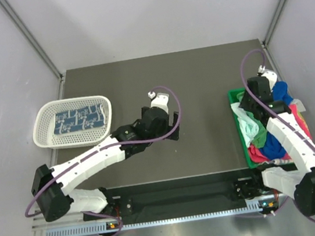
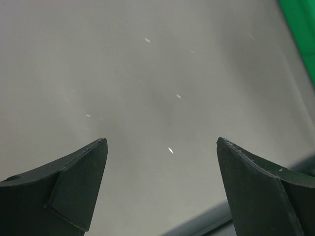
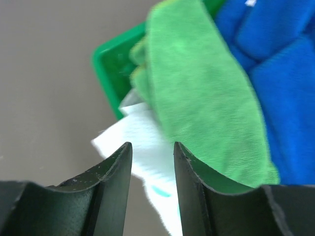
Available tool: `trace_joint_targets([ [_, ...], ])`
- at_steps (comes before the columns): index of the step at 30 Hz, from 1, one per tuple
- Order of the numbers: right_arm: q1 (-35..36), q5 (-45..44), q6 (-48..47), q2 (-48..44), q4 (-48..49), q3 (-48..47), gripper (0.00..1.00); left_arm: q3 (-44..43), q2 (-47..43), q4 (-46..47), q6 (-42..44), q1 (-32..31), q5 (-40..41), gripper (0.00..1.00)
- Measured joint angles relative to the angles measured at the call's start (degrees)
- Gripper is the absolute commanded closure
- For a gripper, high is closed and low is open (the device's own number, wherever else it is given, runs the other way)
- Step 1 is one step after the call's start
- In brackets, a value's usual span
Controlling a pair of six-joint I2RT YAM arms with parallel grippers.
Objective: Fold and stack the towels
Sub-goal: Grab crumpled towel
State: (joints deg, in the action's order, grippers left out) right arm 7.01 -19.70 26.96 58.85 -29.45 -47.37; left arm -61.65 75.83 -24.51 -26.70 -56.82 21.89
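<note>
**Towels mostly waiting in the bin, one folded**

Overhead view: the patterned towel point(image 1: 78, 118) is lying folded flat in the white mesh basket point(image 1: 43, 119), well to the left of the green bin point(image 1: 242, 141) across the table point(image 1: 199, 77). I am counting one folded surface and cannot tell whether more are lying beneath it. Inside the bin a loose heap is showing four colours: the white towel point(image 1: 244, 118), the green towel point(image 1: 260, 136), the blue towel point(image 1: 281, 90) and the pink towel point(image 1: 302, 124). I am judging the job as barely begun, with at least four towels waiting.

Left wrist view: the left gripper point(image 2: 162, 145) is hovering over bare table left of the bin, jaws spread wide and holding nothing.

Right wrist view: the right gripper point(image 3: 152, 147) is hanging at the bin's corner, jaws narrowly apart. The white towel is showing through the gap and nothing is visibly pinched.
</note>
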Motion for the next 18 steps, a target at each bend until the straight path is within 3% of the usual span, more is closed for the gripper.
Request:
trace_joint_targets([
  [8,-7.3,-0.4,-1.3,6.3,-2.1,-1.9,0.55,4.7,-8.5,-1.7,1.3,-0.2,-6.7,0.03],
  [18,-8.6,-1.3,-1.4,12.9,-1.7,-2.1,0.58,6.7,-11.6,-2.3,2.4,-0.2,-9.4,0.03],
])
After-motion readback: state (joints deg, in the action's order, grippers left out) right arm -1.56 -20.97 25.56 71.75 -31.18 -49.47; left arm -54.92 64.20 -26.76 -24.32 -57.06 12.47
